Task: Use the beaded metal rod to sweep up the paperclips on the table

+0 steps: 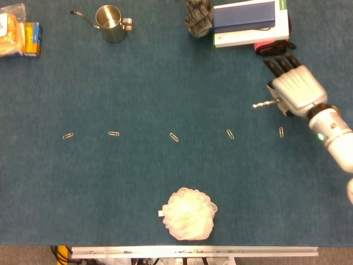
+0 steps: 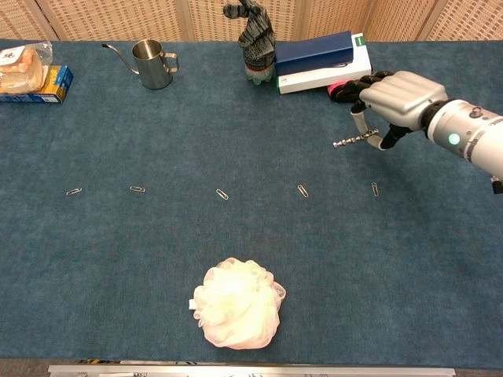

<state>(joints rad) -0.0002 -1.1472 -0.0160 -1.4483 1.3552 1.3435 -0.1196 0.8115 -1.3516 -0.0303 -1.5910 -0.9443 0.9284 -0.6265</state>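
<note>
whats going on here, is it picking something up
The right hand holds the beaded metal rod at the right side of the table, with the rod's tip pointing left. Five paperclips lie in a row across the blue cloth, none swept together yet; the nearest paperclip is just in front of the hand. The left hand is not in view.

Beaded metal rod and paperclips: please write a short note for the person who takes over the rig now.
Right hand holds the beaded metal rod, its tip pointing toward the table's middle, above the row of clips.
Left hand: not in view.
Five paperclips lie in a row, from the leftmost paperclip to the rightmost paperclip, spread apart.
Done: rod is picked up.
Left: nothing looks swept yet; probably begin at the rightmost one.
</note>
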